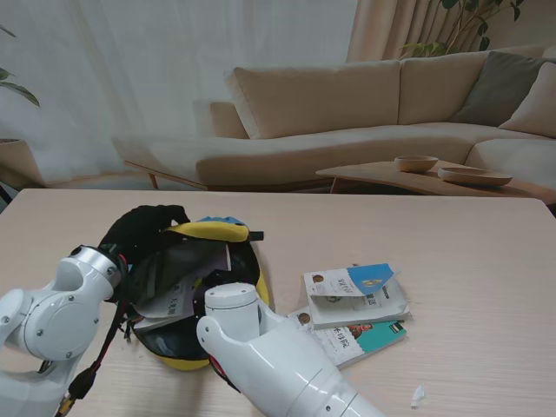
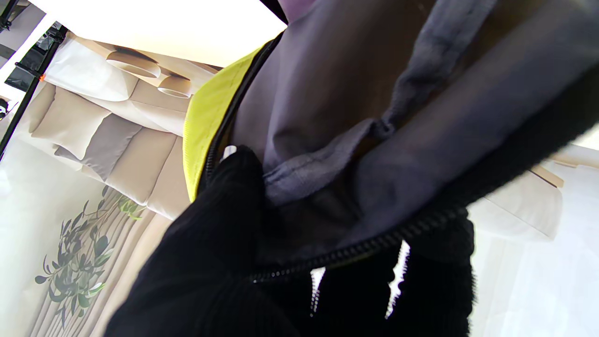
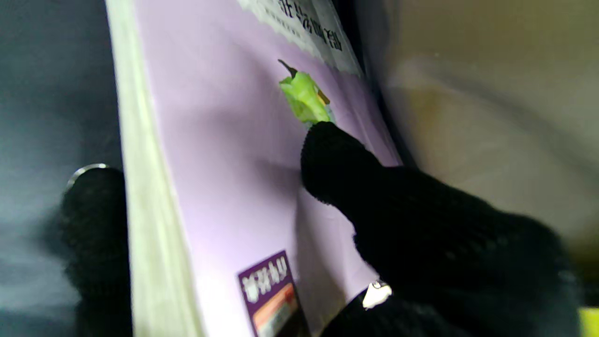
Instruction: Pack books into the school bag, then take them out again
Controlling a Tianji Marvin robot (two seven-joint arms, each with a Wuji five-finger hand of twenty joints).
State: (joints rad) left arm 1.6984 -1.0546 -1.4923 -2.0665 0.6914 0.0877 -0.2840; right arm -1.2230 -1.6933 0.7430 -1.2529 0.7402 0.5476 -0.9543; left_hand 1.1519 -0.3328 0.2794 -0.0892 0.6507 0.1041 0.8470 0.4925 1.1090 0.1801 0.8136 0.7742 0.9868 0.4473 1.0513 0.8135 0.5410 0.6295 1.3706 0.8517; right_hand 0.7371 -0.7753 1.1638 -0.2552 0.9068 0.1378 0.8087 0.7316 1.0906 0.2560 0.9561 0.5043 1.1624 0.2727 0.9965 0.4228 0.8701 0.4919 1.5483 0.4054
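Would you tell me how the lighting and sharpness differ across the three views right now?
Stand view: even daylight and sharp, though the school bag interior is dark. Left wrist view: window and table blown out white; the left hand is a near-featureless black mass against the bag's lining. Right wrist view: dim inside the bag, soft focus, the right hand shadowing the lilac book.

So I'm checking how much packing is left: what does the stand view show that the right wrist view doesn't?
Only the stand view shows the table, two books lying to the right of the school bag, and the left hand holding its edge up. Only the right wrist view shows the right hand pinching a purple-covered book. Both show the bag's dark interior.
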